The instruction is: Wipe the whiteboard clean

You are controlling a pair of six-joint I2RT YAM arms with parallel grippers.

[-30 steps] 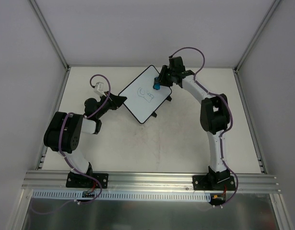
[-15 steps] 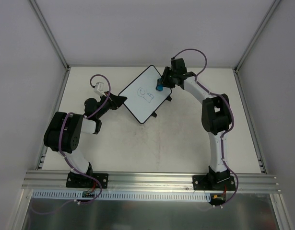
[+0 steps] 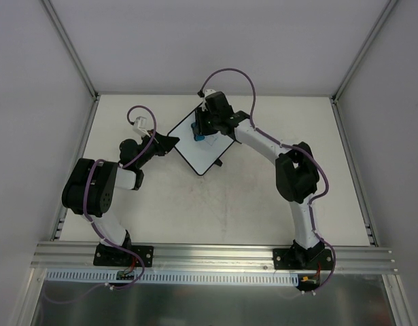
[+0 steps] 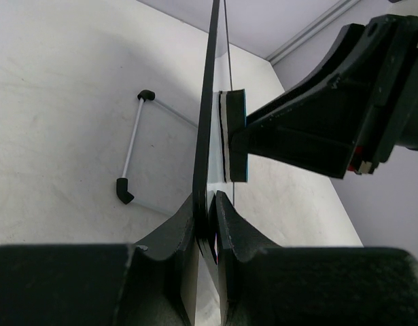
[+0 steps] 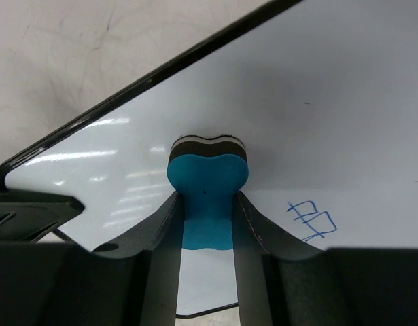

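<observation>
Our left pincer (image 4: 207, 202) is clenched on a corner of the whiteboard (image 3: 200, 155), which sits at the far middle of the counter (image 3: 249, 204). Our right pincer (image 5: 207, 198) grasps the blue eraser (image 5: 207, 173), pressed to the board's face near blue pen marks (image 5: 310, 221).

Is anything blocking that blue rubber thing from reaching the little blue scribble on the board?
Nothing visible does. The right pincer holds the blue eraser against the whiteboard, and only bare white surface lies between it and the scribble beside it.
</observation>
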